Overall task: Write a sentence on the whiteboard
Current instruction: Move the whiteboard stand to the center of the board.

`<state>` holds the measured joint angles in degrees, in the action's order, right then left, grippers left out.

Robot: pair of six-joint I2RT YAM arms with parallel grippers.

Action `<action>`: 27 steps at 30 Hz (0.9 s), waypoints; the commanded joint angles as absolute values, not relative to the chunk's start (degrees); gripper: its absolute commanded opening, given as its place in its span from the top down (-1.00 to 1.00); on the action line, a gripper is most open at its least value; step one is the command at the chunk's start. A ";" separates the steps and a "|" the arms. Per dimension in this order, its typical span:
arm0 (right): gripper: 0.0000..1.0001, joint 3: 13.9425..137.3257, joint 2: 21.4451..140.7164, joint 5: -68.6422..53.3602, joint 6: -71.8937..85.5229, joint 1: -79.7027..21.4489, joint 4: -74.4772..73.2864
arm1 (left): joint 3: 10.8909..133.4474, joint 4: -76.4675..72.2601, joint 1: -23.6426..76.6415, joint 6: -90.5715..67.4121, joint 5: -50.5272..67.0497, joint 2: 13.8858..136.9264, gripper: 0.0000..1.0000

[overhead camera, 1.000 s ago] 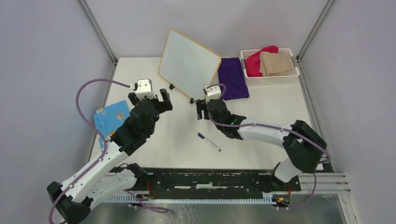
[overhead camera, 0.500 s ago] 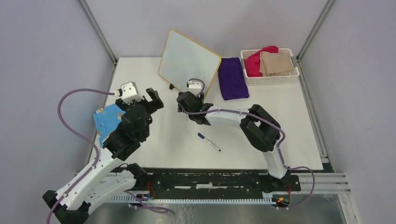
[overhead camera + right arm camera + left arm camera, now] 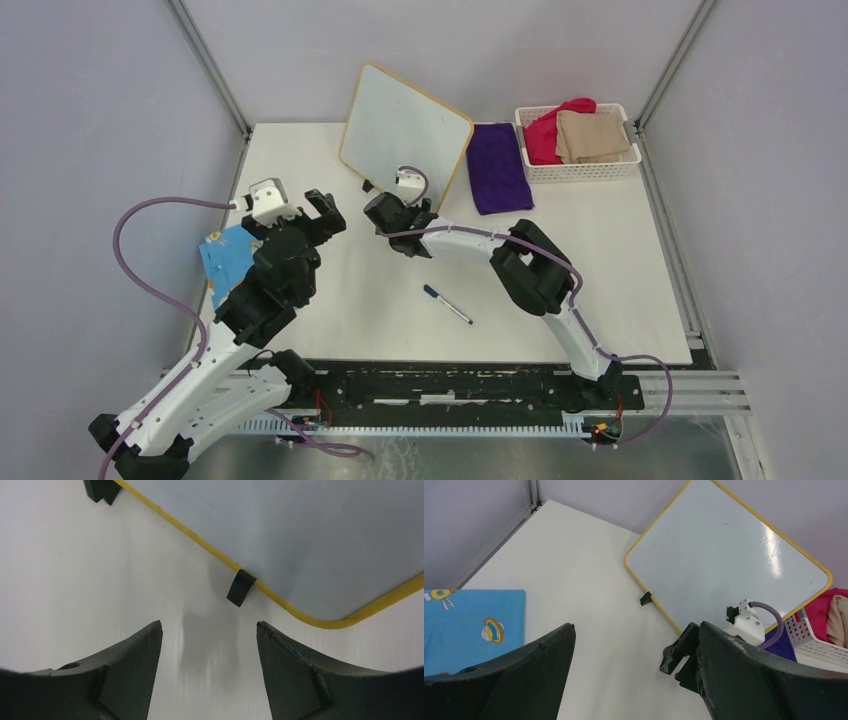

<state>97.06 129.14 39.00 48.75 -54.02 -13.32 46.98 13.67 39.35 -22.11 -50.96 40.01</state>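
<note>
The whiteboard [image 3: 405,135] stands tilted at the back of the table, yellow-framed on small black feet. Its face is blank and no sentence shows. It also shows in the upper right of the left wrist view [image 3: 724,565] and the right wrist view [image 3: 300,540]. A blue-capped marker [image 3: 447,304] lies on the table in front. My right gripper [image 3: 378,212] is open and empty, low just before the board's lower edge, with a black foot [image 3: 241,587] right ahead of its jaws [image 3: 209,625]. My left gripper [image 3: 325,212] is open and empty [image 3: 634,630], left of the right gripper [image 3: 684,652].
A blue patterned card [image 3: 232,258] lies at the table's left edge under my left arm, also in the left wrist view [image 3: 469,625]. A purple cloth [image 3: 497,165] lies right of the board. A white basket [image 3: 585,170] with red and tan cloths stands at the back right.
My right gripper has swung left along the board's lower edge, its arm folding in. My left gripper has drawn back to the left. Board and marker have not moved.
</note>
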 commanded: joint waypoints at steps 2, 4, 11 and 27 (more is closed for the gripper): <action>-0.49 102.26 131.46 43.68 51.34 -52.41 -17.16 | 48.96 12.74 39.57 -25.31 -53.00 39.43 -0.96; -0.48 102.22 131.88 43.77 51.55 -51.90 -17.05 | 48.96 12.80 39.55 -25.31 -53.00 39.46 -0.95; -0.38 103.81 133.52 43.86 51.57 -50.99 -16.92 | 48.88 12.71 39.65 -25.40 -52.57 39.68 -0.95; -0.10 95.38 129.92 45.60 50.55 -46.91 -15.23 | 48.87 12.75 39.64 -25.62 -51.86 40.71 -0.95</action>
<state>98.78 133.38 41.47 50.15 -48.95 -14.44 46.98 13.76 39.42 -22.57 -50.92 40.62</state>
